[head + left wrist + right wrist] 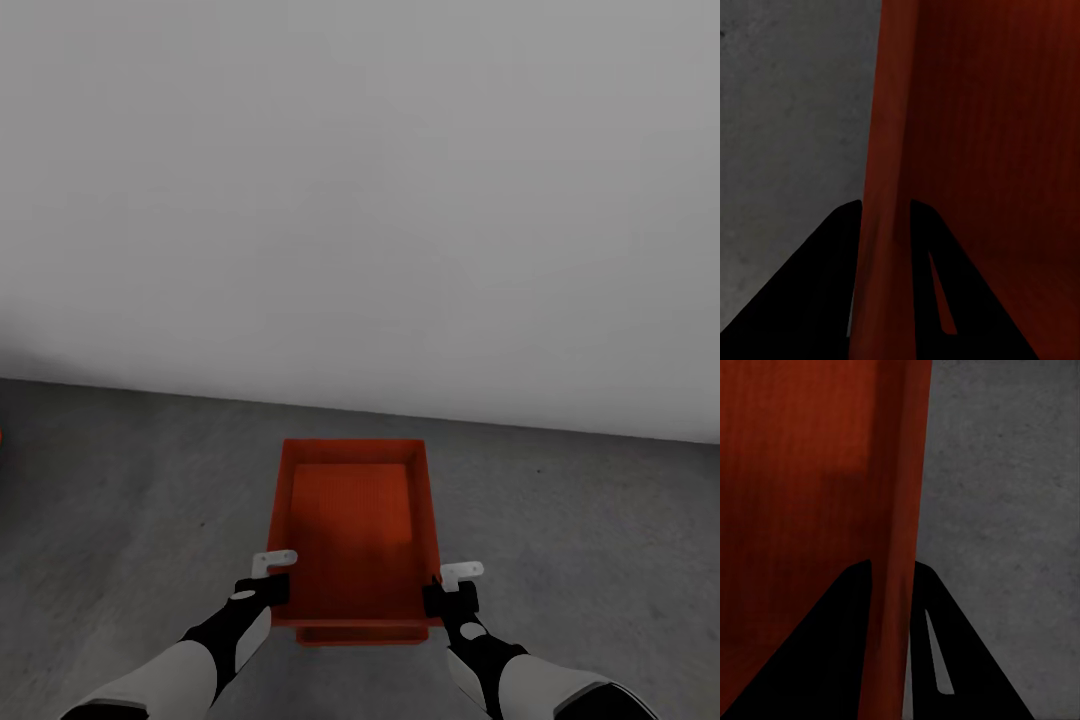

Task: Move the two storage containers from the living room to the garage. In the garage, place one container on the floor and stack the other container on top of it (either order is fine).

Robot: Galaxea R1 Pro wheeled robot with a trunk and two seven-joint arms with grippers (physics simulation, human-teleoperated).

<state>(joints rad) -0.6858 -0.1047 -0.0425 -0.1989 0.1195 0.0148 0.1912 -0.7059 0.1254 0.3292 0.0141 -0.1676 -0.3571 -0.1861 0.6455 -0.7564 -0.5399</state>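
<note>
Grey-white wall (360,190) is being faced, with mottled concrete floor (120,500) spread below it. One orange-red storage container (355,530), open-topped, is being held just in front of the robot, above the floor. Its left long wall is being clamped by the left hand (268,578), its right long wall by the right hand (452,585), one finger inside and one outside each.
</note>
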